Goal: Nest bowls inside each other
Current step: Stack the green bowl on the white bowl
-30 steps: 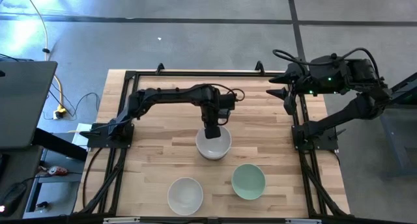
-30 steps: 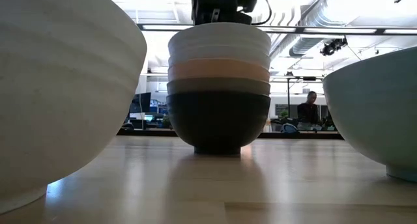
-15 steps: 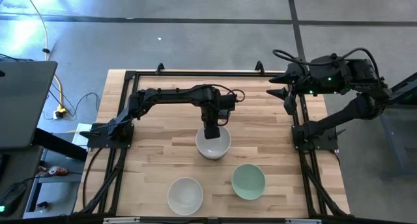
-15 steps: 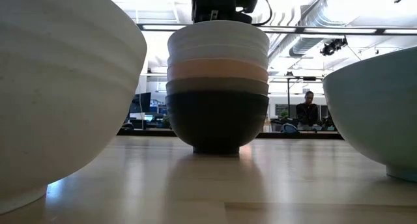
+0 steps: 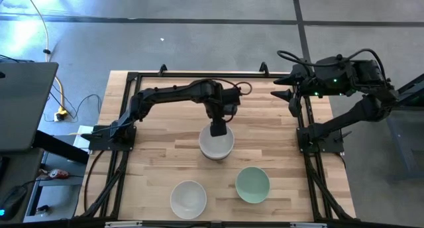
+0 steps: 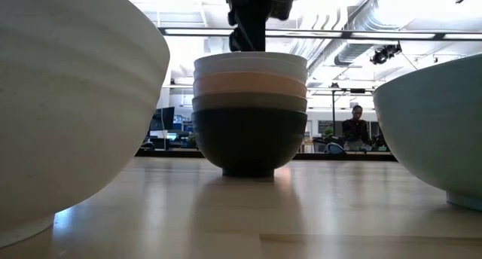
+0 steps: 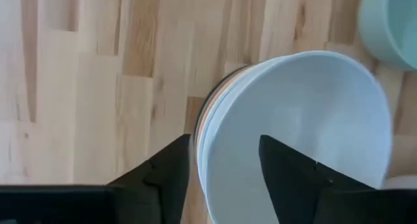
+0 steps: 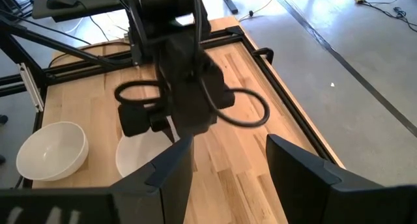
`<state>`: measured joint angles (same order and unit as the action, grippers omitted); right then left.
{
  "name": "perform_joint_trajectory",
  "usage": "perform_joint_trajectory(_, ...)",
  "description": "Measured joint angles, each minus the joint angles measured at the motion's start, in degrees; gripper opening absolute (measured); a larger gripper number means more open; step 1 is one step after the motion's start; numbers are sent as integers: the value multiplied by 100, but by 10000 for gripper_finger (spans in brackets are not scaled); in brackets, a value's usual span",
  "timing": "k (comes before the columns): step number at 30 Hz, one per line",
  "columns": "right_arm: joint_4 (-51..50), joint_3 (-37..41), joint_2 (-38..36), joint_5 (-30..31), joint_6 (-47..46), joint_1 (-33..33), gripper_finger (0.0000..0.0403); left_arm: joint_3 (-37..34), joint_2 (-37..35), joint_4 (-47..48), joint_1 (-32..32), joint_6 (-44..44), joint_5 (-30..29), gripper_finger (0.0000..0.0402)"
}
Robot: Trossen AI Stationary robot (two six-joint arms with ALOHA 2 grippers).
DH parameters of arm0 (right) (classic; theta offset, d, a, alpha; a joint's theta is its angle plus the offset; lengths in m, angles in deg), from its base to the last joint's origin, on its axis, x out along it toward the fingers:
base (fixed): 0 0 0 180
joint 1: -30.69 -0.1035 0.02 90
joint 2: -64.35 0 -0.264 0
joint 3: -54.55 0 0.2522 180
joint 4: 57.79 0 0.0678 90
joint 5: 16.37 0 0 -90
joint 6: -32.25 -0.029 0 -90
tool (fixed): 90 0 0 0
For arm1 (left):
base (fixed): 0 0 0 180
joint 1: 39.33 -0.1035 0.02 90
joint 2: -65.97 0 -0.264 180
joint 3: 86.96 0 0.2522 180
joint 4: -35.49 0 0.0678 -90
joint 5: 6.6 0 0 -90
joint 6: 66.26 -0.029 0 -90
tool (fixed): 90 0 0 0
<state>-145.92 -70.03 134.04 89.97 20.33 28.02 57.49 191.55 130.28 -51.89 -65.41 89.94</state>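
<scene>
The left tool [image 5: 218, 129], fingers parted and empty, hangs over the stack [image 5: 216, 144] (bowls nested to sit level); the right tool [image 5: 286, 95] waits open.

Open-plan lab: exposed ceiling ducts [image 6: 376, 33], monitors [image 6: 169, 131], seated person [image 6: 354, 127].

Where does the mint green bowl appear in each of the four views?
High view: mint green bowl near the front edge, right of the centre.
Low view: large at the right edge.
Left wrist view: only part of it, in a corner.
Right wrist view: not in it.
Shared landmark: the stack of nested bowls beside it.
</scene>
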Motion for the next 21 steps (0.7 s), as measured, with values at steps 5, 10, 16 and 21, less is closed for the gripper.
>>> perform_joint_trajectory(5,-45,0,0,0,-2,0,186,198,-4,237,-55,-49,-53,176)
perform_joint_trajectory(10,-126,0,0,-2,-80,0,186,206,-4,492,-98,-62,-202,173)
perform_joint_trajectory(16,-1475,17,11,-229,-1440,-1,186,149,-97,880,-70,-299,-290,173)
perform_joint_trajectory(21,-1174,753,-255,-903,-2071,-164,186,123,-608,902,-13,-453,-78,173)
